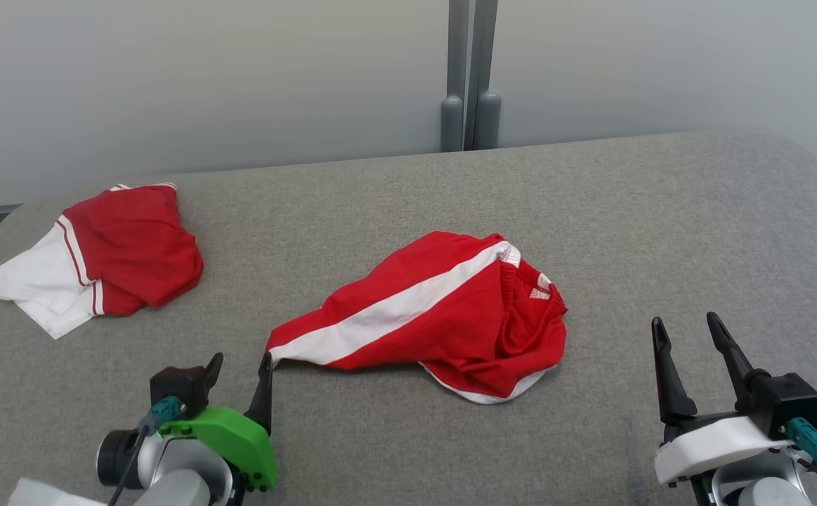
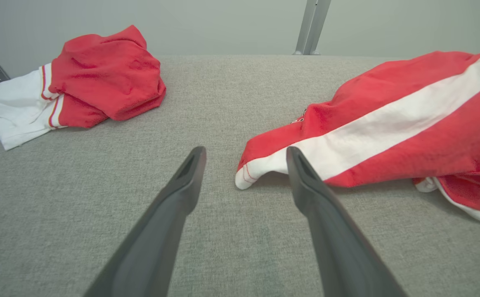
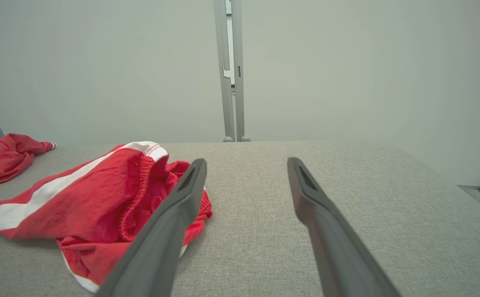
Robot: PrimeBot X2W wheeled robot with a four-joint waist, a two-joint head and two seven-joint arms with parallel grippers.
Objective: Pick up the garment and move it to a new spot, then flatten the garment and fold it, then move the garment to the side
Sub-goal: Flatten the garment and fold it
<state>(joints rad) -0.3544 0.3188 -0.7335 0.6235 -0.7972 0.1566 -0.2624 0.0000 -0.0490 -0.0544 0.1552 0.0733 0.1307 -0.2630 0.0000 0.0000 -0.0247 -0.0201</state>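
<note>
The red garment (image 1: pixel 436 309) with its broad white stripe is lying crumpled near the middle of the grey counter (image 1: pixel 661 211). Its elastic waistband is bunching open at the robot's right end, and 1 narrow corner is tapering out toward the left claw (image 1: pixel 241 358).

The left claw is hanging low over the counter at the lower left of the head view, with its 2 dark fingers spread wide and gripping nothing. The tip of its inner finger is sitting just beside the garment's pointed corner; I cannot tell whether the 2 are touching. In the left wrist view the left claw (image 2: pixel 244 152) is gaping, and the white-hemmed corner of the garment (image 2: pixel 388 123) is lying on the cloth surface just past the gap between the fingertips, close to the right-hand finger.

The right claw (image 1: pixel 684 320) is waiting at the lower right of the head view, to the right of the garment and apart from it, with its fingers pointing away from the robot. Its fingers are also standing wide apart and carrying nothing. In the right wrist view the right claw (image 3: pixel 246 161) is looking across bare counter, while the garment (image 3: pixel 79 198) is lying to the left, partly behind the left-hand finger.

A 2nd garment (image 1: pixel 120 246), red and white, is sitting in a heap at the far left of the counter, well apart from the 1st. A grey post (image 1: pixel 469 70) is rising against the pale wall behind the counter.
</note>
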